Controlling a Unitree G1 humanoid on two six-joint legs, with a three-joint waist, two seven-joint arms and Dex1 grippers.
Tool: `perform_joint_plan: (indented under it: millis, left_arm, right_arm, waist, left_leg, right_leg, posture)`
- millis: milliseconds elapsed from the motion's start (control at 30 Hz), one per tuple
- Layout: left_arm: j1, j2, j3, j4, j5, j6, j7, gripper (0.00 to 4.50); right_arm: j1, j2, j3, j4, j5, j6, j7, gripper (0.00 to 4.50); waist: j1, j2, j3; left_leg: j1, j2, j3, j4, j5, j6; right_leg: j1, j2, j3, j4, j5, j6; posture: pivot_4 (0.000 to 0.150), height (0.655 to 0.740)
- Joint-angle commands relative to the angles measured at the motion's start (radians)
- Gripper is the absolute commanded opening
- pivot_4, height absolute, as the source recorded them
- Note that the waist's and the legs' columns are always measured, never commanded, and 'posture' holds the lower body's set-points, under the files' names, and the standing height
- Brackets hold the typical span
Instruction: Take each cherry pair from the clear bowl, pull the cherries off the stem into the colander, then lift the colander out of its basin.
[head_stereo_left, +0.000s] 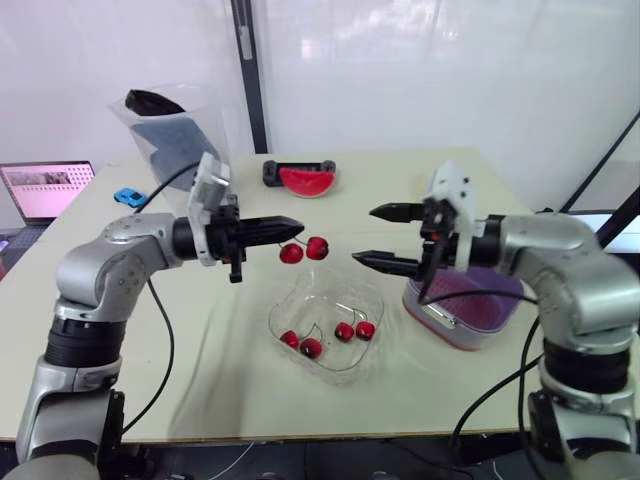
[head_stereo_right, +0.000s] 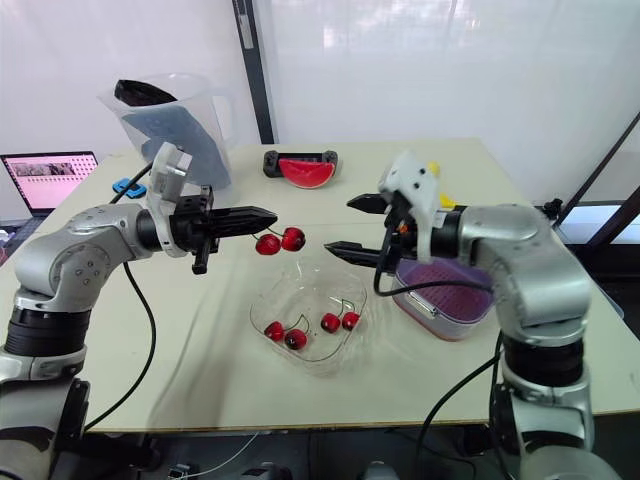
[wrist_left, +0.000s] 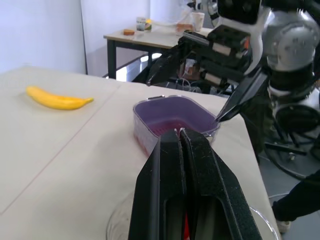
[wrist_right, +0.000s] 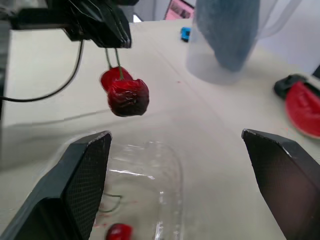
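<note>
I read the left gripper (head_stereo_left: 290, 224) as closed, its two fingers (wrist_left: 172, 165) pressed together on the stem of a cherry pair (head_stereo_left: 304, 249). The pair hangs just below the fingertips, clear of the table (head_stereo_left: 200, 340). The right gripper (head_stereo_left: 365, 235) is open, with a wide gap between its fingers (wrist_right: 80, 175), and holds nothing. Its tips point toward the left gripper's tips, and the two are near each other but not touching. The cherry pair sits between the two grippers, closer to the left one. In the right wrist view the pair hangs ahead of the open fingers, nearer one finger than the other. The bowl (head_stereo_left: 372, 293) lies on the table directly below the gap between the grippers. It holds more cherries (head_stereo_left: 345, 330) with their stems still on. The colander (head_stereo_left: 480, 310) sits in its basin (head_stereo_left: 445, 328) under the right forearm, behind the right fingertips. From the left gripper it lies straight ahead, beyond the closed tips.
</note>
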Motion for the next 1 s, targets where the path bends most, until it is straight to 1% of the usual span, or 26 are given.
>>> perform_joint_plan:
  millis: [33,133,333,400,433,467,500,533,900,933,967,1000]
  left_arm:
    - [-0.002,-0.009,0.02,-0.03,-0.016,-0.008,0.003,0.0]
    - [0.02,-0.022,0.023,-0.07,-0.045,0.024,0.022,0.0]
    - [0.025,-0.029,0.026,-0.089,-0.059,0.042,0.044,0.0]
    - [0.027,-0.025,0.026,-0.095,-0.066,0.05,0.047,0.0]
    - [0.027,-0.023,0.027,-0.097,-0.067,0.052,0.048,0.0]
    - [0.028,-0.021,0.027,-0.098,-0.068,0.055,0.048,0.0]
    - [0.028,-0.02,0.027,-0.099,-0.068,0.056,0.048,0.0]
    - [0.027,-0.02,0.028,-0.098,-0.069,0.057,0.049,0.0]
    - [0.024,-0.019,0.02,-0.088,-0.065,0.049,0.044,0.0]
    - [0.024,-0.019,0.02,-0.088,-0.064,0.049,0.044,0.0]
    - [0.026,-0.017,0.02,-0.086,-0.064,0.049,0.042,0.0]
    - [0.029,-0.015,0.019,-0.086,-0.062,0.047,0.039,0.0]
  right_arm:
    - [-0.039,0.05,-0.008,-0.018,0.097,0.053,-0.062,4.46]
    - [-0.034,0.093,0.056,-0.027,0.115,0.037,-0.123,4.46]
    - [-0.032,0.099,0.135,-0.014,0.131,-0.037,-0.181,4.46]
    - [-0.024,0.083,0.158,-0.014,0.133,-0.059,-0.187,4.46]
    - [-0.021,0.076,0.165,-0.013,0.135,-0.068,-0.191,3.91]
    - [-0.019,0.071,0.169,-0.012,0.139,-0.076,-0.196,3.65]
    - [-0.018,0.068,0.172,-0.01,0.143,-0.083,-0.2,3.14]
    - [-0.016,0.062,0.18,-0.011,0.14,-0.097,-0.201,2.73]
    - [0.008,0.026,0.232,-0.006,0.131,-0.176,-0.227,2.73]
    - [0.009,0.025,0.232,-0.005,0.134,-0.179,-0.23,2.22]
    - [0.011,0.023,0.232,-0.006,0.135,-0.183,-0.232,1.94]
    - [0.012,0.02,0.232,-0.008,0.137,-0.186,-0.233,1.52]
  waist:
    - [-0.001,0.0,0.0]
    - [-0.004,0.0,0.0]
    - [-0.001,0.0,0.0]
    - [-0.002,0.0,0.0]
    - [-0.003,0.0,0.0]
    - [-0.003,0.0,0.0]
    - [-0.003,0.0,0.0]
    - [-0.003,0.0,0.0]
    - [-0.003,0.0,0.0]
    - [-0.003,0.0,0.0]
    - [-0.003,0.0,0.0]
    - [-0.003,0.0,0.0]
  left_leg:
    - [0.0,0.0,0.0,0.0,0.0,0.001]
    - [0.0,0.0,0.0,0.0,0.0,0.0]
    - [-0.001,0.0,0.0,0.001,0.001,-0.002]
    - [-0.001,0.0,0.0,0.001,0.001,-0.002]
    - [-0.001,0.0,0.0,0.001,0.001,-0.002]
    - [-0.001,0.0,0.0,0.001,0.001,-0.002]
    - [-0.001,0.0,0.0,0.001,0.001,-0.003]
    - [-0.001,0.0,0.0,0.001,0.001,-0.002]
    - [-0.001,0.0,0.0,0.001,0.001,-0.002]
    - [-0.001,0.0,0.0,0.001,0.001,-0.002]
    - [-0.001,0.0,0.0,0.001,0.001,-0.002]
    - [-0.001,0.0,0.0,0.001,0.001,-0.002]
  right_leg:
    - [0.0,0.0,0.0,0.0,0.0,0.0]
    - [-0.001,0.0,0.0,0.001,0.0,0.0]
    - [-0.001,0.0,0.0,0.001,0.0,0.0]
    - [-0.001,0.0,0.0,0.001,0.0,0.0]
    - [-0.001,0.0,0.0,0.001,0.0,0.0]
    - [-0.001,0.0,0.0,0.001,0.0,0.0]
    - [-0.001,0.0,0.0,0.001,0.0,0.0]
    - [-0.001,0.0,0.0,0.001,0.0,0.0]
    - [-0.001,0.0,0.0,0.001,0.0,0.0]
    - [-0.001,0.0,0.0,0.001,0.0,0.0]
    - [-0.001,0.0,0.0,0.001,0.0,0.0]
    - [-0.001,0.0,0.0,0.001,0.0,0.0]
  posture:
    - [0.15,0.74]
    - [0.15,0.74]
    - [0.15,0.74]
    - [0.15,0.74]
    - [0.15,0.74]
    - [0.15,0.74]
    - [0.15,0.74]
    - [0.15,0.74]
    - [0.15,0.74]
    - [0.15,0.74]
    - [0.15,0.74]
    - [0.15,0.74]
